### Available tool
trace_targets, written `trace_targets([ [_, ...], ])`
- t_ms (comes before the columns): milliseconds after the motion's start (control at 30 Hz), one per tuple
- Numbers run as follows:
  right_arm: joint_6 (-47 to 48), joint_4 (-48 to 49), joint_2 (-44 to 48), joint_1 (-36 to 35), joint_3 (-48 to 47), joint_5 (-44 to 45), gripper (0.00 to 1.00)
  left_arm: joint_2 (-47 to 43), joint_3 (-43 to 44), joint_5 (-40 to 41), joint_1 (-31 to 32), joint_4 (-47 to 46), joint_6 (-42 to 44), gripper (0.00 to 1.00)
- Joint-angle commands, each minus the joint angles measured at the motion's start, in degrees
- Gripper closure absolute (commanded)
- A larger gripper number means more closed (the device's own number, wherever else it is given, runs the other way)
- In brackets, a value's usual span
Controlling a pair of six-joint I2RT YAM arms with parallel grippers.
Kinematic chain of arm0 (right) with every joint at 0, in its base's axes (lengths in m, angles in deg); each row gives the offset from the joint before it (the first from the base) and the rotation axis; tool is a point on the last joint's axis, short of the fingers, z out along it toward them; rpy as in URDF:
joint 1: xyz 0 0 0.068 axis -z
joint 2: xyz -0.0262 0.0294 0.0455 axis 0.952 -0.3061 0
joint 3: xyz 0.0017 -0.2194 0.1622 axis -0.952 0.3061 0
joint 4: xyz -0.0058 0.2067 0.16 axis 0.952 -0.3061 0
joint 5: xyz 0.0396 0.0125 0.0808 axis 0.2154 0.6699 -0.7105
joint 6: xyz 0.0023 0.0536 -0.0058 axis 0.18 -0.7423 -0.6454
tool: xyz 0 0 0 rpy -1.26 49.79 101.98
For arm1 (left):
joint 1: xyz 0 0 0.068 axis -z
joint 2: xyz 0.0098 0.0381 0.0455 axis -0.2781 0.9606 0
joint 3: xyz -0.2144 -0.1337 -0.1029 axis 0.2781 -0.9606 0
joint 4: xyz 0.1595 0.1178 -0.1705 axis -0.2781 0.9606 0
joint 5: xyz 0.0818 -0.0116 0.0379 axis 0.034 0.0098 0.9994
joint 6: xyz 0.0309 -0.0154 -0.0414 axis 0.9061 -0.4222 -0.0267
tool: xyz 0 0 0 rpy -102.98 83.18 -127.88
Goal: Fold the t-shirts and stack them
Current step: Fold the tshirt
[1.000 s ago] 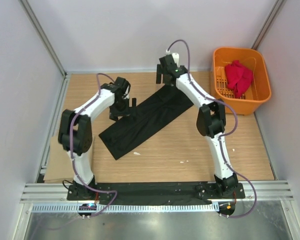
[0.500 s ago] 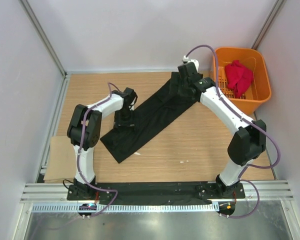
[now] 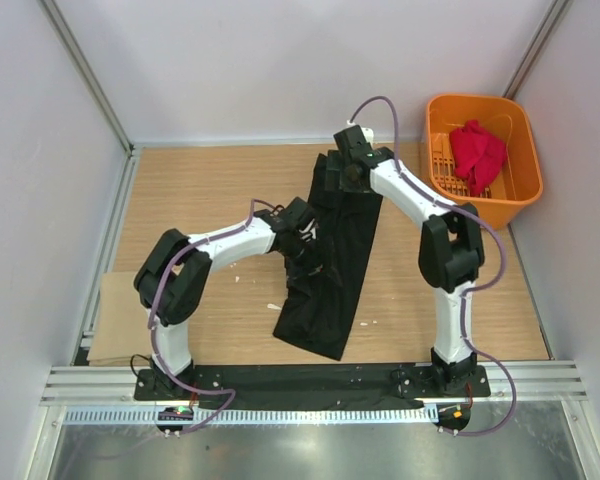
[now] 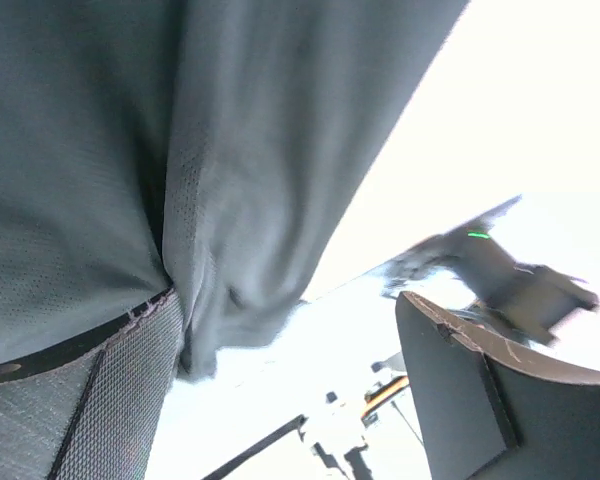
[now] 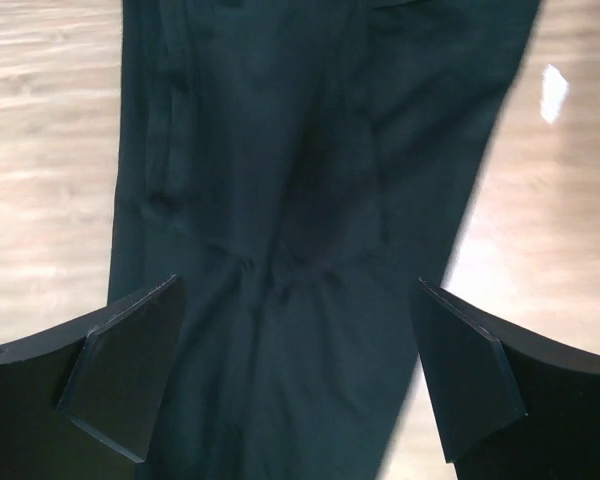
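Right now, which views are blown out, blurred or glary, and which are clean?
Left wrist: background burnt to white, the large plain black cloth t-shirt washed to grey, distant arm smeared. Right wrist: evenly lit, one small white scrap on the light wooden tabletop. Top external: sharp, even, soft shadows.
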Motion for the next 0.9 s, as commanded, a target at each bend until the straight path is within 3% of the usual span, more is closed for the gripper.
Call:
trace_targets([
  [0, 2.6, 0.6, -6.3, 0.0, -7.6, -0.5, 0.00, -7.4, 3.3, -2.5, -0.9, -5.1, -4.7, 0.12],
  [133, 4.3, -2.0, -15.2, 0.1, -16.3, 1.1, 0.00, -15.2, 1.5, 3.1, -4.2, 0.6, -2.1, 0.11],
  [400, 7.9, 0.4, -23.4, 0.1, -20.4, 0.1, 0.05, -27.7, -6.0, 12.2, -10.3, 7.6, 1.1, 0.11],
  [667, 10.5, 0.1, -35.5, -1.3, -37.5, -4.6, 0.09, -33.4, -18.1, 11.2, -12.2, 4.7, -0.4, 0.19],
  [867, 8.0, -0.3, -30.3, -2.9, -39.3, -4.5, 0.00, -31.8, -23.9, 8.9, -12.2, 1.1, 1.1, 0.28],
])
